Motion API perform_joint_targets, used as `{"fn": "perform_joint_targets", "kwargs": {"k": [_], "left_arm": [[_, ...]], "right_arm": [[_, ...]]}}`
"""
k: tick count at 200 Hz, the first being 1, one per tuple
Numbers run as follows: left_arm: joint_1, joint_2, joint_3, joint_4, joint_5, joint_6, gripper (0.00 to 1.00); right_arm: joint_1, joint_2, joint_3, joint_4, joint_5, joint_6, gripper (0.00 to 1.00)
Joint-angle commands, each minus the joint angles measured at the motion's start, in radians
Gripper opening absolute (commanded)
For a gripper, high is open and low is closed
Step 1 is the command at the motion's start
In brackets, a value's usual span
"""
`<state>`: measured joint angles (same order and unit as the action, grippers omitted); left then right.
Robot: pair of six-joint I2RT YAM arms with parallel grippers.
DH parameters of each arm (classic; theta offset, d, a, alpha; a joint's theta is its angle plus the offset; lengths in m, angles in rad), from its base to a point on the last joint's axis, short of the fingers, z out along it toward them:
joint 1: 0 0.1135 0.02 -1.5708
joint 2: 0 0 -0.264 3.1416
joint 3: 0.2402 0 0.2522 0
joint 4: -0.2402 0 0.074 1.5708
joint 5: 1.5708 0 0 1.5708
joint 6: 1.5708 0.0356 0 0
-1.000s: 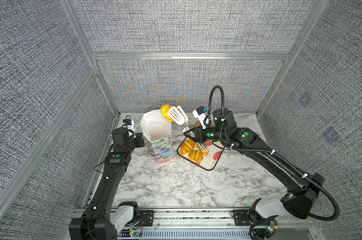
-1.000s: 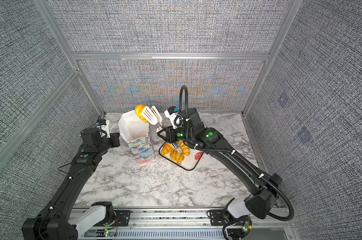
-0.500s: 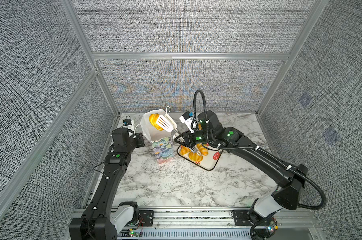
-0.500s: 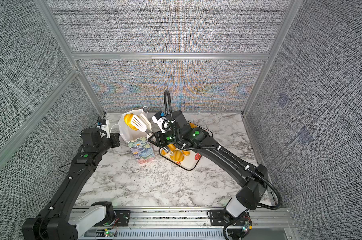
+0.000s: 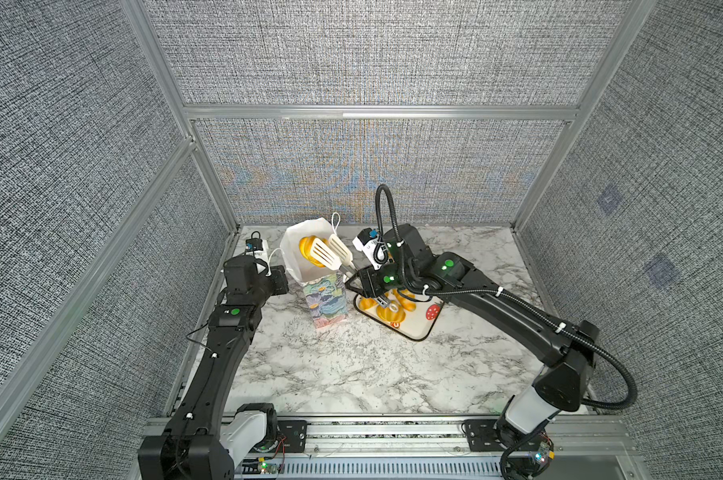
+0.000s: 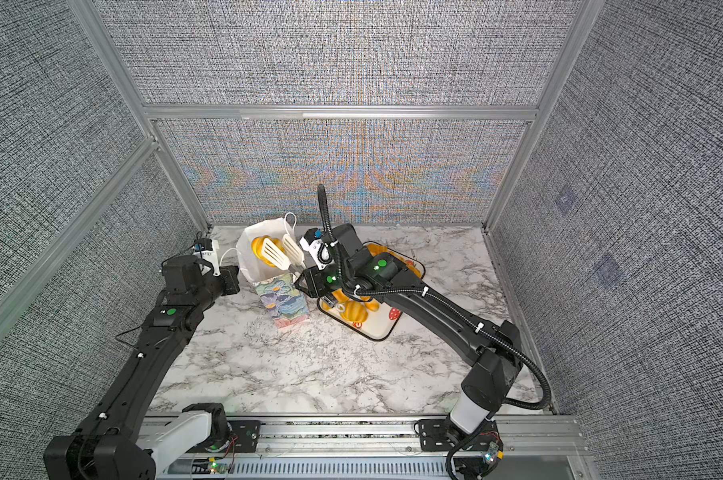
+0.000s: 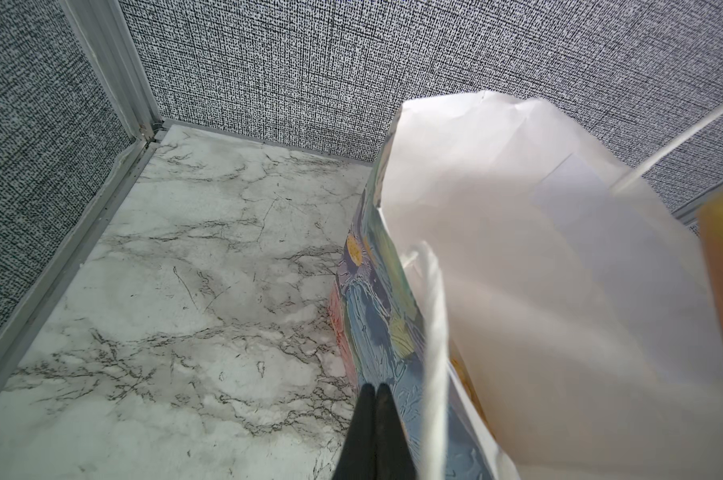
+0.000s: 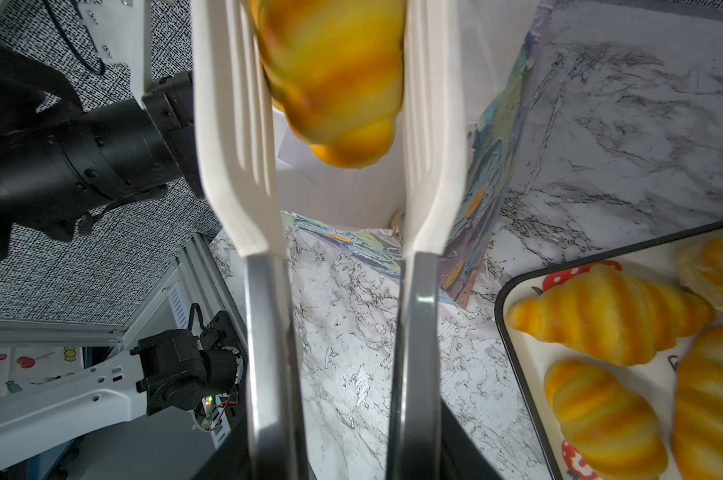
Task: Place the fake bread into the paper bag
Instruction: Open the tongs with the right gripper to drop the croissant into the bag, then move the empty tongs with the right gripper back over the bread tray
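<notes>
Now croissant lies lengthwise btwn tongs blades, tip toward R gripper clamping tongs; L gripper closed.

This is a robotics lab, a boxed-in test cell. Grey woven panels in aluminium framing close round a marble-patterned worktop. A black left arm and a black right arm are mounted on a metal rail along the front edge, with bare wiring and a small lit circuit board showing beside it. The croissants on the strawberry-print tray are glossy toys.
</notes>
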<state>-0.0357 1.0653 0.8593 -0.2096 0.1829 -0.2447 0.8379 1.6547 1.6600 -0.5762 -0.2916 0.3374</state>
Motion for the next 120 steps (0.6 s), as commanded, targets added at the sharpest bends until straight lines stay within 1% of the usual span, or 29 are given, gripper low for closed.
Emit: {"fn": "perform_joint_targets", "kwargs": {"k": [1, 46, 120], "left_arm": [[0.002, 0.002, -0.003, 0.014, 0.004, -0.002, 0.0], [0.002, 0.002, -0.003, 0.014, 0.003, -0.002, 0.0], [0.005, -0.002, -0.006, 0.012, -0.002, 0.002, 0.0]], "right_arm": [[0.001, 0.001, 0.01, 0.011, 0.014, -0.012, 0.5], [0.001, -0.002, 0.021, 0.0, 0.022, -0.023, 0.55], [0.001, -0.05, 0.075, -0.061, 0.073, -0.074, 0.54]]}}
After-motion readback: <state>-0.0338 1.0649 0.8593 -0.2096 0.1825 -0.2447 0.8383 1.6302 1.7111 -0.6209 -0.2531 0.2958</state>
